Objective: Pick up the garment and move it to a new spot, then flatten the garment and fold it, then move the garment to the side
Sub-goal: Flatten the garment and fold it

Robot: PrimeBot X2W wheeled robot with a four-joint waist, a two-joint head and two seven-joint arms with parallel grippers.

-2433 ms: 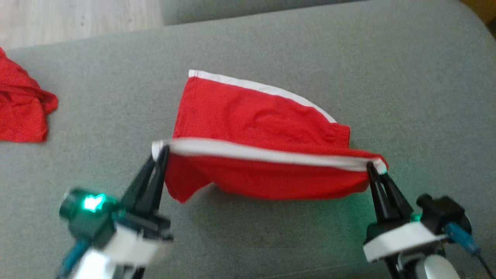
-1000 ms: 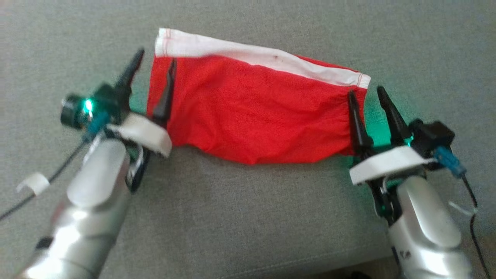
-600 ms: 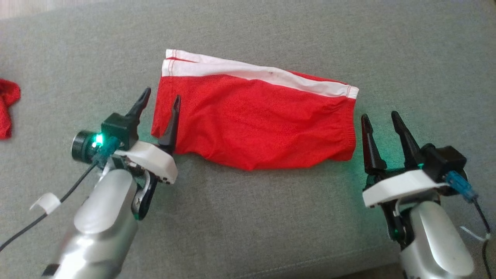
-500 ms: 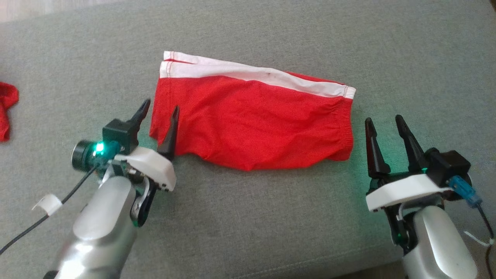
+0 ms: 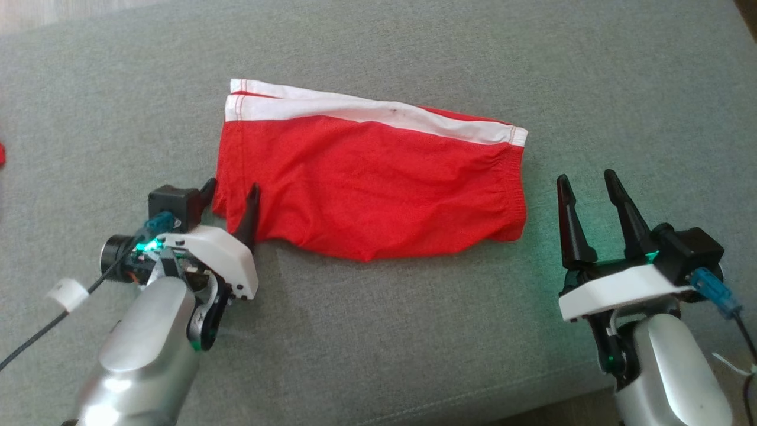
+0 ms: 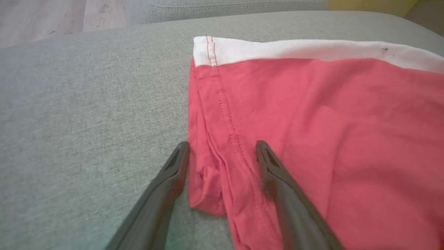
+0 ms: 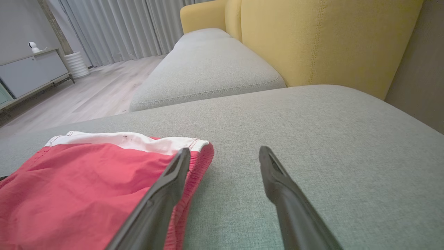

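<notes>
The garment (image 5: pixel 372 183) is a pair of red shorts with a white stripe along its far edge, lying folded and flat on the grey sofa cushion (image 5: pixel 378 331). My left gripper (image 5: pixel 230 192) is open at the garment's near left corner, its two fingers straddling the red hem (image 6: pixel 208 173). My right gripper (image 5: pixel 585 177) is open too, hovering just right of the garment's elastic end (image 7: pixel 194 163) with nothing between its fingers. In the right wrist view the garment (image 7: pixel 79 184) lies left of my fingers.
A yellow sofa back (image 7: pixel 312 38) rises behind the cushion on the right. A second grey seat (image 7: pixel 208 66) and wooden floor (image 7: pixel 86 93) lie beyond. A sliver of another red cloth (image 5: pixel 2 155) shows at the far left edge.
Both grippers let go of the folded garment and drew back toward me. The left one now sits at the near left corner; the right one stands clear of the cloth.
</notes>
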